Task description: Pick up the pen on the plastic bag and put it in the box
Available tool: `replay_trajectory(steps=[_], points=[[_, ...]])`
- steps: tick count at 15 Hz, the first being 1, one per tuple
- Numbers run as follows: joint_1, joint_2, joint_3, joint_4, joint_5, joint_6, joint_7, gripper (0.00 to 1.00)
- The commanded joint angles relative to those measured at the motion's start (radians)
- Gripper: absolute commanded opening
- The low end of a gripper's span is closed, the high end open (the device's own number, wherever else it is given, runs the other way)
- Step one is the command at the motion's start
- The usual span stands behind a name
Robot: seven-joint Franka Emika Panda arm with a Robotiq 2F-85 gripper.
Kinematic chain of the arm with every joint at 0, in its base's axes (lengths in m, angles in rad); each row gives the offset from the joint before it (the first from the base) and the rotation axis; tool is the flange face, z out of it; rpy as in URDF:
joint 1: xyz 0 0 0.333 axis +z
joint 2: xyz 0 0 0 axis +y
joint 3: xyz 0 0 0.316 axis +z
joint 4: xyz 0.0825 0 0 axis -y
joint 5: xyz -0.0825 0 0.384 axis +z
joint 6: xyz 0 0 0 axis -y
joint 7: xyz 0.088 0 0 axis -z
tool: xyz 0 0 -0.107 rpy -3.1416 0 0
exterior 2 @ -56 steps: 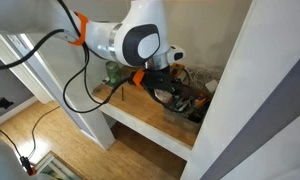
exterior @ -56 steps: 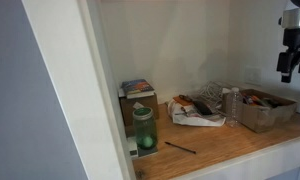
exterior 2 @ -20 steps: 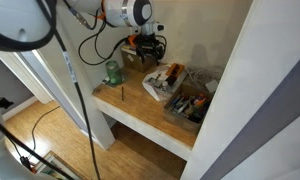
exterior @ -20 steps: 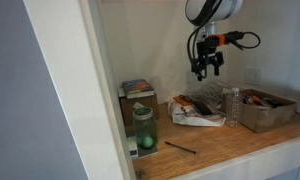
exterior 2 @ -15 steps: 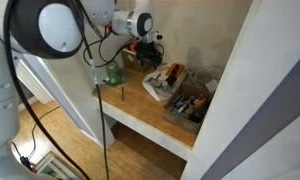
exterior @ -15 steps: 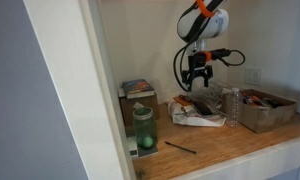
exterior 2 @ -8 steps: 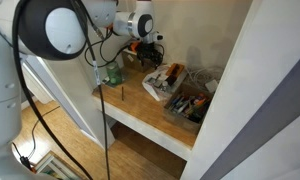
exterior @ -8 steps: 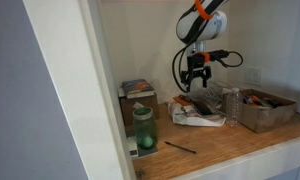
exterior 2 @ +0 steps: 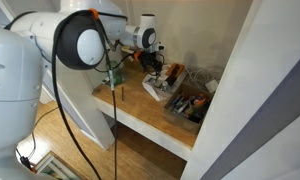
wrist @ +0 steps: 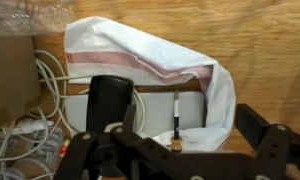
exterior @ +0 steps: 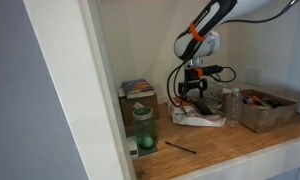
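Lying seemingly beneath spread jaws: pen [wrist: 177,110]

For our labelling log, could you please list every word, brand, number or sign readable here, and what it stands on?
No text can be read in any view.
Plastic bag: pink band only, no letters visible.
Green jar: any label too blurred.
Coloured flat item behind the jar: print too small to read.

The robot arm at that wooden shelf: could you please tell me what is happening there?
The arm's tool hangs open and empty above the crumpled white plastic bag, where a thin pen lies. Nothing is gripped yet. The brown cardboard box stands further along the shelf.
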Motion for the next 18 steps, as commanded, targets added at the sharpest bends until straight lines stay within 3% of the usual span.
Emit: replay_trajectory(steps=[1, 10, 12, 14, 15, 18], points=[[0.004, 0.132, -0.004, 0.146, 0.046, 0.033, 0.036, 1.00], [-0.014, 0.302, 0.005, 0.337, 0.094, 0.064, 0.021, 1.00], [-0.013, 0.329, 0.001, 0.368, 0.092, 0.068, 0.026, 0.90], [-0.015, 0.352, 0.003, 0.395, 0.093, 0.066, 0.023, 0.69], [-0.015, 0.363, 0.003, 0.409, 0.092, 0.063, 0.022, 0.63], [-0.016, 0.395, 0.005, 0.444, 0.092, 0.054, 0.019, 0.54]])
